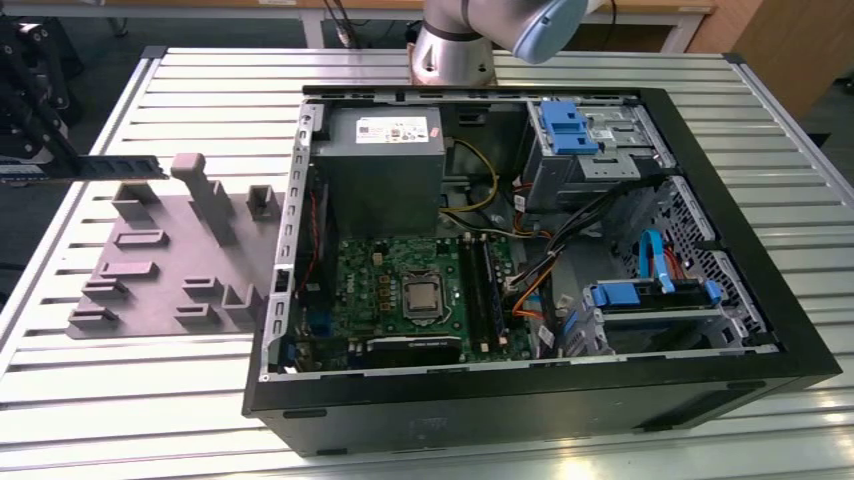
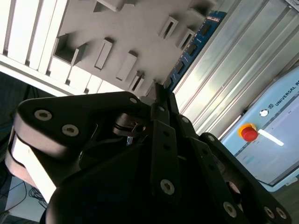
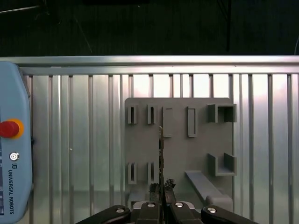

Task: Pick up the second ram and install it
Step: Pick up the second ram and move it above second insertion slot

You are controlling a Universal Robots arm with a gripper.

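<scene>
Bright overhead glare, soft shadows

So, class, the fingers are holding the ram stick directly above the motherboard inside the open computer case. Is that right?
Not quite. The fingers do hold the second ram, but above the grey fixture plate on the table beside the open computer case, not above the motherboard inside it. The exterior view shows this.
</scene>
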